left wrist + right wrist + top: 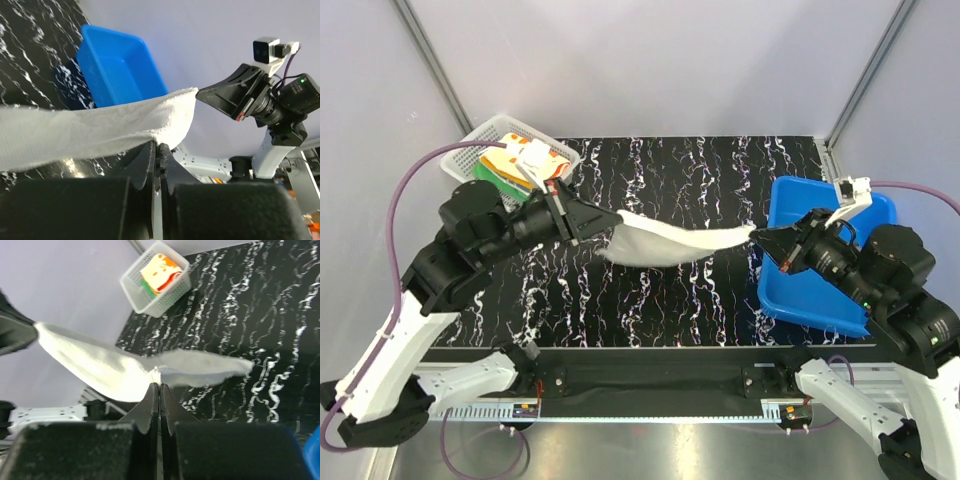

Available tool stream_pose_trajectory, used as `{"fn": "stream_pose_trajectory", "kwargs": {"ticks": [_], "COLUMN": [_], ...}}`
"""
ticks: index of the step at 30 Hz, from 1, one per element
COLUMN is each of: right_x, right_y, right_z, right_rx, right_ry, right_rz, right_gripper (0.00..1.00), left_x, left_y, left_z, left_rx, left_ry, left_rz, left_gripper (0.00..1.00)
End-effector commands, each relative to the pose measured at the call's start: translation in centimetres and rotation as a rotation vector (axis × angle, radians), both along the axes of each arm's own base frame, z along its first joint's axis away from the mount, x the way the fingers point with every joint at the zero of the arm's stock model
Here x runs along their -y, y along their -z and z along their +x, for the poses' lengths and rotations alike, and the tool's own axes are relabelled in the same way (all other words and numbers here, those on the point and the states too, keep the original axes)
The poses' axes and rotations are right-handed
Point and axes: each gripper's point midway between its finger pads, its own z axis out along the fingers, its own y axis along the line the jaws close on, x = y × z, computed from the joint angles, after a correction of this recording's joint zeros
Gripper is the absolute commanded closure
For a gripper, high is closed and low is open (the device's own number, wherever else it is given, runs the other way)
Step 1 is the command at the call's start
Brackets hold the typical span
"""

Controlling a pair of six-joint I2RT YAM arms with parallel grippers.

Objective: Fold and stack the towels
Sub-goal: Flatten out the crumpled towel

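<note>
**Overhead view.** A white towel [670, 245] hangs in the air between the two claws, sagging a little mid-span above the black marbled table [650, 310]. The left claw [588, 221] is pinched tight on one end and the right claw [763, 240] is pinched tight on the other.
- My read: this is the spread-out before a fold.
- To do it well, both ends want equal height and even tension so the sag goes. Then the cloth should be laid flat on the table between the claws before either claw lets go.
- Pulling too hard could slip a corner out of a pinch.
- A white mesh basket [470, 148] sits just behind the left claw. It holds folded towels [530, 158], with orange, green and white showing.
- A blue tub [798, 300] lies under and beside the right claw. The arm covers much of it, and the part on show looks bare.

**Left wrist view.** The claw's own fingers [144, 167] are closed with the cloth edge caught between them. The towel runs away from this claw to the right claw's tip. The tub sits beyond the towel, with nothing visible inside.

**Right wrist view.** The claw's own fingers are closed on a bunched edge of the towel. The cloth fans away toward the left claw at the frame's left edge. The basket is well beyond this claw, and its stack reaches nearly to the rim.
</note>
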Motion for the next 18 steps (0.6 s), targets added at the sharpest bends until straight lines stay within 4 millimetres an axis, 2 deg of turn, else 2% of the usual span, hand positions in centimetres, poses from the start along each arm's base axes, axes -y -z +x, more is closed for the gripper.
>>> {"fn": "stream_pose_trajectory", "kwargs": {"ticks": [1, 2, 4, 5, 7, 10, 11, 12, 13, 14, 16, 17, 18], "right_x": [-0.8, -0.6, 0.6, 0.7, 1.8, 2.6, 2.2, 2.5, 2.4, 2.0, 1.6, 1.1, 0.5], "right_y": [-3.5, -4.8, -6.1, -6.4, -5.9, -4.8, -3.3, -2.8, -2.0, -0.3, 0.3, 2.1, 1.9], "right_z": [-2.0, -2.5, -2.1, -2.2, -1.0, 2.2, 4.2, 5.7, 6.9, 8.8, 11.3, 13.1, 14.7], "right_rx": [0.002, 0.024, 0.035, 0.036, 0.027, 0.017, -0.022, -0.023, -0.028, -0.063, -0.036, -0.066, -0.034], "right_ry": [-0.06, -0.057, 0.018, 0.018, 0.103, 0.213, 0.243, 0.284, 0.301, 0.32, 0.353, 0.364, 0.371], "right_rz": [0.147, 0.173, 0.195, 0.194, 0.149, 0.052, -0.004, -0.04, -0.091, -0.139, -0.18, -0.222, -0.217], "right_gripper": [1.0, 1.0, 1.0, 1.0, 1.0, 1.0, 1.0, 1.0, 1.0, 1.0, 1.0, 1.0, 1.0], "left_x": [1.6, 1.8, 1.9, 1.9, 1.1, 0.2, 0.5, 0.2, -0.2, 0.4, -0.3, -0.5, 0.1], "left_y": [-1.5, -1.7, -1.7, -2.1, -1.2, -0.9, 0.6, 0.3, 0.9, 1.8, 4.2, 5.2, 5.8], "left_z": [-0.1, -0.2, -0.2, 0.1, 1.3, 3.6, 4.9, 5.7, 7.2, 8.8, 11.7, 12.9, 14.7], "left_rx": [-0.016, -0.015, -0.024, -0.011, -0.017, -0.001, -0.021, -0.006, -0.022, -0.037, -0.08, -0.096, -0.084], "left_ry": [-0.013, -0.017, -0.033, -0.046, -0.121, -0.235, -0.266, -0.289, -0.314, -0.317, -0.341, -0.355, -0.342], "left_rz": [-0.023, -0.017, 0.02, 0.018, 0.076, 0.15, 0.217, 0.237, 0.257, 0.274, 0.299, 0.307, 0.296], "left_gripper": [1.0, 1.0, 1.0, 1.0, 1.0, 1.0, 1.0, 1.0, 1.0, 1.0, 1.0, 1.0, 1.0]}}
